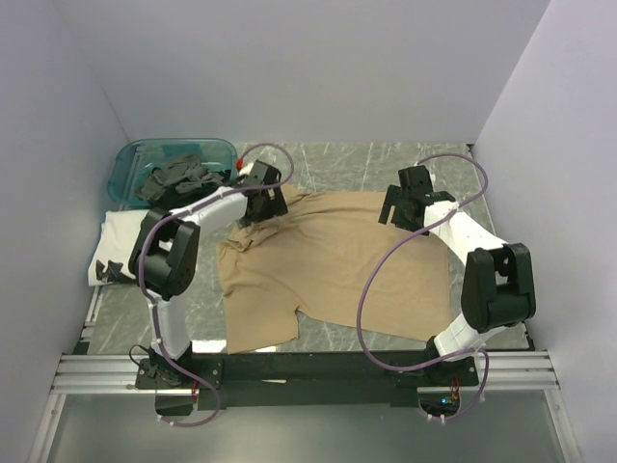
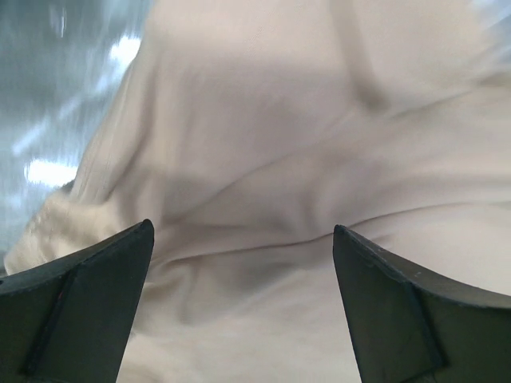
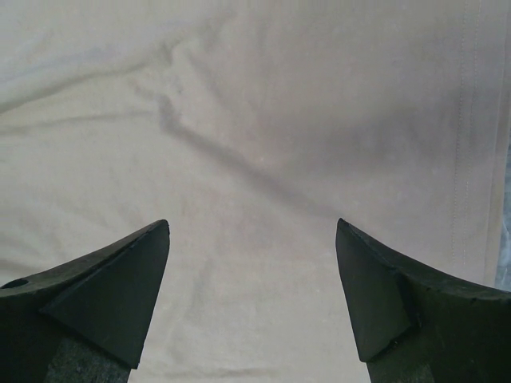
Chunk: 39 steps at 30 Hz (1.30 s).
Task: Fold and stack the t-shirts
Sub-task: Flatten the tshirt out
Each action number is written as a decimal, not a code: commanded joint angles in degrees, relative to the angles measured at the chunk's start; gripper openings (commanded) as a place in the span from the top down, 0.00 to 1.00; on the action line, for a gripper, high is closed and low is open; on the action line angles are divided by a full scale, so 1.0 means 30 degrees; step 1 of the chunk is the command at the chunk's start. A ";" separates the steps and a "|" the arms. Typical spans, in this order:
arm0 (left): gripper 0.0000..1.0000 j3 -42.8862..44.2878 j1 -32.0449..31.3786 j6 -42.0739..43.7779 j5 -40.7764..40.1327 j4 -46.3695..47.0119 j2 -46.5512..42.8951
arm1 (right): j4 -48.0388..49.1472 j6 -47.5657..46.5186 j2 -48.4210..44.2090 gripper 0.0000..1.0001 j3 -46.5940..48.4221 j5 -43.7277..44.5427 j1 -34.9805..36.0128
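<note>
Beside the blue bin (image 1: 125,159): tan shirt (image 1: 328,265) lies spread out, not folded yet.
Left gripper (image 2: 243,231): wide open, over the shirt edge near the bin.
Right gripper (image 3: 252,227): wide open, over the shirt edge far from the bin.
Left to do: I think all the folding, then stacking.

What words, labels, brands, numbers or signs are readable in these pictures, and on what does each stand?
No text can be read in any view.
Tan short-sleeved t-shirt spread on the grey marbled table: no print or label shows.
White folded cloth at the left: dark marks on its near edge, too small to read.
Teal plastic bin: no marking shows.
</note>
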 commanded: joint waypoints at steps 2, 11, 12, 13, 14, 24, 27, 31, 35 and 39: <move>0.01 0.2964 0.0016 0.0688 -0.0224 0.0396 0.0006 | 0.0788 0.0132 -0.0656 0.09 -0.0353 0.0519 0.0117; 0.04 0.8879 0.0045 0.1801 0.2120 -0.0072 0.4927 | 0.0643 0.0396 0.0076 0.09 -0.0442 0.0724 0.0088; 0.10 0.9118 0.0045 0.1889 0.2238 -0.0014 0.5423 | 0.0613 0.0454 0.0135 0.09 -0.0470 0.0753 0.0088; 0.12 0.9410 0.0045 0.1890 0.2297 0.0189 0.5602 | 0.0671 0.0455 0.0194 0.09 -0.0471 0.0811 0.0117; 0.14 0.9529 0.0045 0.1948 0.2327 0.0191 0.5807 | 0.0672 0.0484 0.0223 0.09 -0.0500 0.0783 0.0088; 0.33 0.9881 0.0133 0.2096 0.2239 0.0192 0.7300 | 0.0701 0.0513 0.0429 0.09 -0.0383 0.0841 0.0088; 0.41 1.0408 0.0250 0.2037 0.2444 0.0104 0.7857 | 0.0701 0.0513 0.0458 0.09 -0.0441 0.0958 0.0088; 0.52 1.0732 0.0309 0.1978 0.2386 -0.0014 0.8123 | 0.0642 0.0542 0.0458 0.09 -0.0412 0.1193 0.0059; 0.64 1.0761 0.0367 0.2036 0.2298 0.0249 0.7977 | 0.0671 0.0571 0.0545 0.09 -0.0383 0.1163 0.0059; 0.87 1.1141 0.0426 0.2299 0.2298 0.0572 0.7918 | 0.0642 0.0572 0.0634 0.09 -0.0383 0.1163 0.0088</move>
